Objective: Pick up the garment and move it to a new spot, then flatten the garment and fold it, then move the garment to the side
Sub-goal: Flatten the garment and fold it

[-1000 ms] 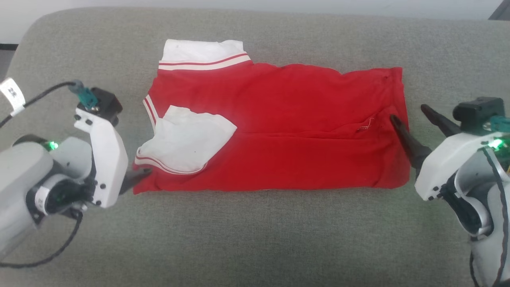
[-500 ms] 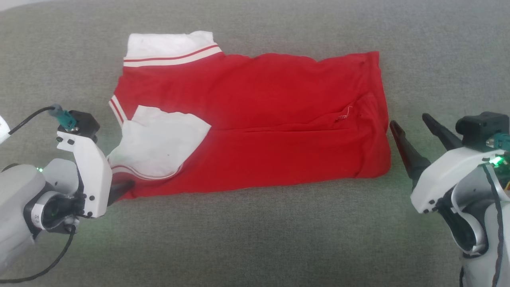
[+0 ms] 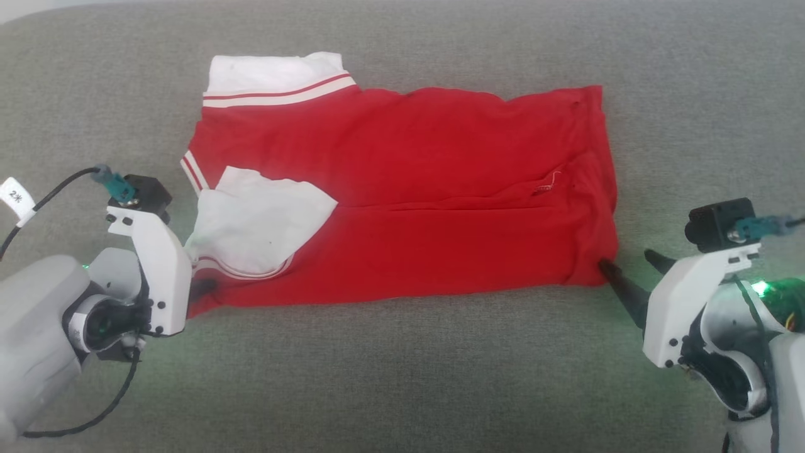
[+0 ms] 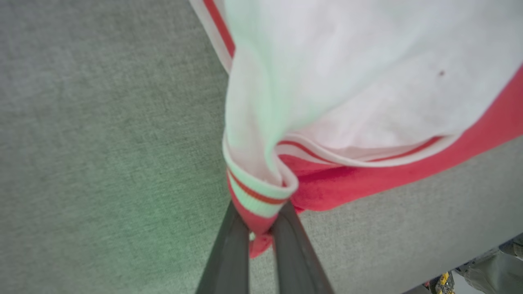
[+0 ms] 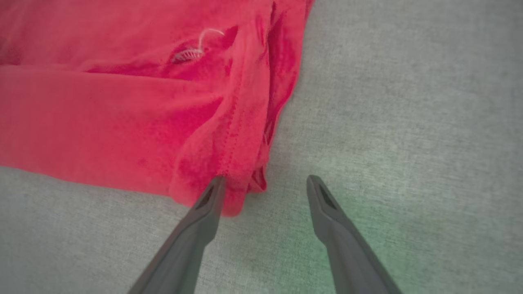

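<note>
Now the left end effector [image 4: 261, 222] grips the red jersey [image 3: 427, 189] at 8 o'clock; the right end effector [image 5: 265, 179] stands wide at 4 o'clock. Straddle that corner fully before closing.

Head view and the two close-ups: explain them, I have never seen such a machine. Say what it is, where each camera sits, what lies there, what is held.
This is a wheeled robot with two arms, each ending in a gripper with two long dark fingers. The wide picture comes from a camera on its head; the other two come from cameras on its wrists, looking along the fingers. On the grey padded surface lies the garment, a folded red shirt with white striped sleeve ends. The left gripper is shut on the shirt's near left corner, by a sleeve cuff. The right gripper is open, one fingertip at the near right corner, holding nothing.
</note>
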Controlling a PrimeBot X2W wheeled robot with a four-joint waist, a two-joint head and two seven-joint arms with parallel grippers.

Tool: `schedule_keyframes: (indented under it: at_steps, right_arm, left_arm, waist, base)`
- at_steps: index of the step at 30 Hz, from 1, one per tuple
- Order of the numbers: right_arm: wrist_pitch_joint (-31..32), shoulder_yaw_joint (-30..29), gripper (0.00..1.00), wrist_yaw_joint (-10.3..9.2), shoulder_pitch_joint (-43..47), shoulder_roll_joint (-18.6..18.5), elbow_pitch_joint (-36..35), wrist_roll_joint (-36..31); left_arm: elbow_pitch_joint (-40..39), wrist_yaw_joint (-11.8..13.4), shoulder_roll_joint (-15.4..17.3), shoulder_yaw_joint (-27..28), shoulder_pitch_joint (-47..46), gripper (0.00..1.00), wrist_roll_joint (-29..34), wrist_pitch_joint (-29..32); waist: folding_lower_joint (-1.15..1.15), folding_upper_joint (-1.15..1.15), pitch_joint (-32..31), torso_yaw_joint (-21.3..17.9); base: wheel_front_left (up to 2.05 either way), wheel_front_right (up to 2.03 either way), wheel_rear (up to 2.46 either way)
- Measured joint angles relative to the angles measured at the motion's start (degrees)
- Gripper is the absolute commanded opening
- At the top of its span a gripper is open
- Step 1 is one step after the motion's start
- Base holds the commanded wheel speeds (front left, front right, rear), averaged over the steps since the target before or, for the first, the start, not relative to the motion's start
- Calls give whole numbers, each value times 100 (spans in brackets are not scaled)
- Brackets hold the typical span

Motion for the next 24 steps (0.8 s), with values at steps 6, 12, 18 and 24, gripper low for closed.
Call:
schedule_keyframes:
  at_steps: [6, 12, 18, 24]
  right_arm:
    - [755, 48, 100, -1, -253, -11, 285, -12]
    - [1141, 162, 0, -1, -562, -45, 719, -87]
    - [1336, 123, 0, 0, -647, -43, 740, -114]
    - [1617, 78, 0, 0, -564, -264, 414, -42]
  left_arm:
    - [88, -109, -146, 13, -41, 0, 37, -54]
    - [201, -183, -254, 43, -49, 0, 37, -125]
    - [264, -226, -277, 60, -36, 0, -18, -105]
    - [70, -110, -86, 54, -5, 0, -62, 62]
  waist:
    - [0, 0, 39, 142]
    - [0, 0, 81, 249]
    - [0, 0, 38, 315]
    - [0, 0, -47, 350]
  base:
    - [0, 0, 0]
    - [0, 0, 0]
    - [0, 0, 0]
    - [0, 0, 0]
